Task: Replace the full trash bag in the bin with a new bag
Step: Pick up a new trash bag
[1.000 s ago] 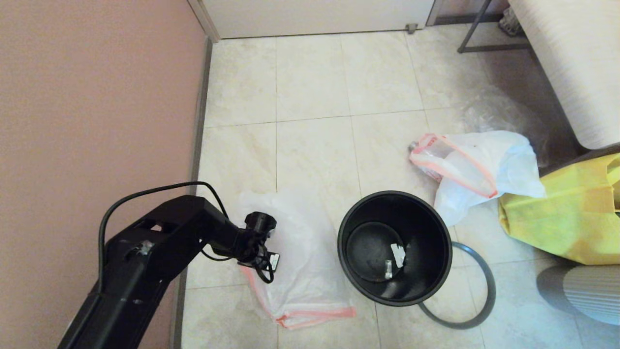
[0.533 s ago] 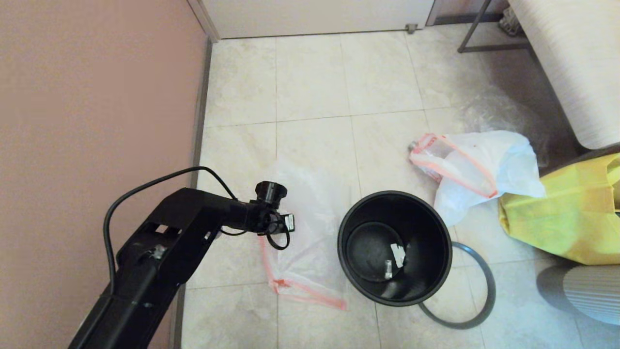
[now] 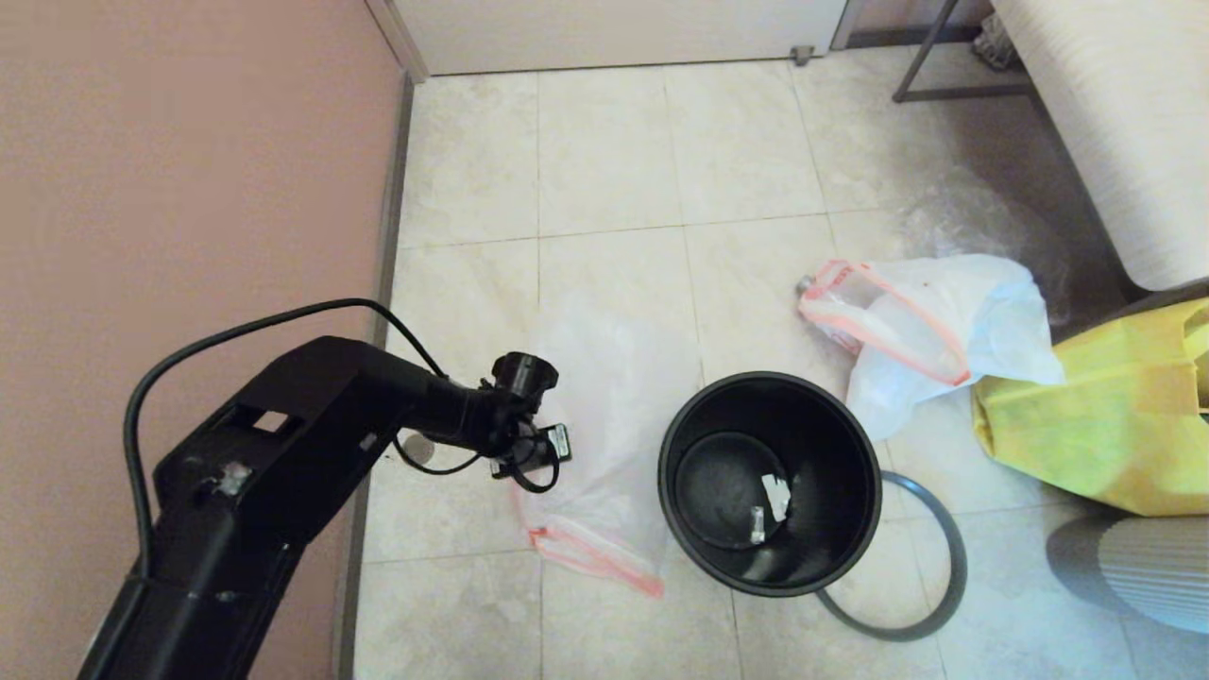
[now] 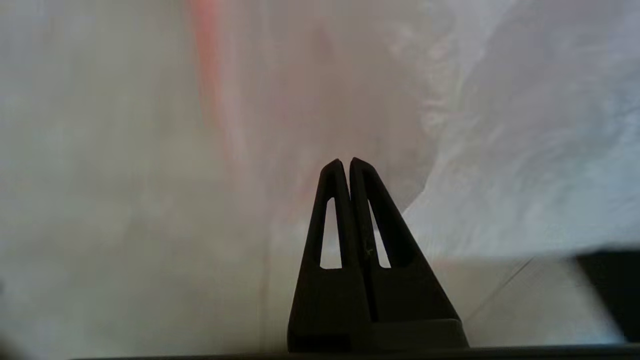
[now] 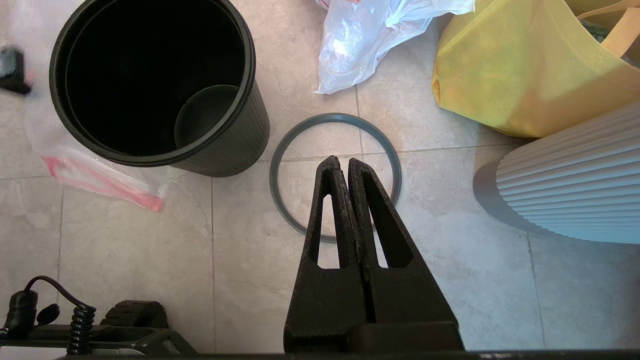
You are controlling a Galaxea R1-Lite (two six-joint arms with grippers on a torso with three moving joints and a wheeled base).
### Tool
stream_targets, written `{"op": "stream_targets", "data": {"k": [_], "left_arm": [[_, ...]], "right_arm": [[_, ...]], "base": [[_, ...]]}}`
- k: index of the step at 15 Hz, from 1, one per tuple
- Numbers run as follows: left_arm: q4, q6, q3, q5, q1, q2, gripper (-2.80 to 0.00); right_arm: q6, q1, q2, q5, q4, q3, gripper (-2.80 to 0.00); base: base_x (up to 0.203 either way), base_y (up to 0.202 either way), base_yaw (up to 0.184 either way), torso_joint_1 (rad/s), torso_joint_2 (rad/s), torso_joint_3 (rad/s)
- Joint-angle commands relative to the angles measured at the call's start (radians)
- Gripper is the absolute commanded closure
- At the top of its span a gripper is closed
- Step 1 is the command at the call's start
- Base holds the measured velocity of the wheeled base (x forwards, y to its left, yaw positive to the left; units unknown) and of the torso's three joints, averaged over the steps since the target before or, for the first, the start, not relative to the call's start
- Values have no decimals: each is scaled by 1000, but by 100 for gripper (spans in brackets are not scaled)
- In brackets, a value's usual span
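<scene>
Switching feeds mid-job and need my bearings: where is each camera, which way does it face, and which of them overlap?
Head: high, facing down at the floor; left arm, bin, new bag.
Left wrist: behind the shut left gripper, against new bag film.
Right wrist: above the floor, facing down past the shut right gripper.
Head and right wrist share bin, grey hoop, yellow bag.
</scene>
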Motion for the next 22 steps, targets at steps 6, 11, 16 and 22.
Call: {"op": "stream_targets", "data": {"k": [6, 11, 16, 22], "left_arm": [[-100, -34, 233, 2, 2, -81, 0], [-245, 5, 169, -1, -9, -75, 0], [44, -58, -31, 9, -7, -50, 0], [56, -106, 312, 93, -1, -131, 0]], "right_arm": [[0, 0, 1, 1, -1, 0, 0], [0, 0, 1, 1, -1, 0, 0], [0, 1, 1, 1, 0, 0, 0], [0, 0, 1, 1, -1, 0, 0]], "base": [[0, 0, 0, 0, 0, 0], [0, 0, 0, 0, 0, 0], [0, 0, 0, 0, 0, 0], [0, 0, 0, 0, 0, 0]]}}
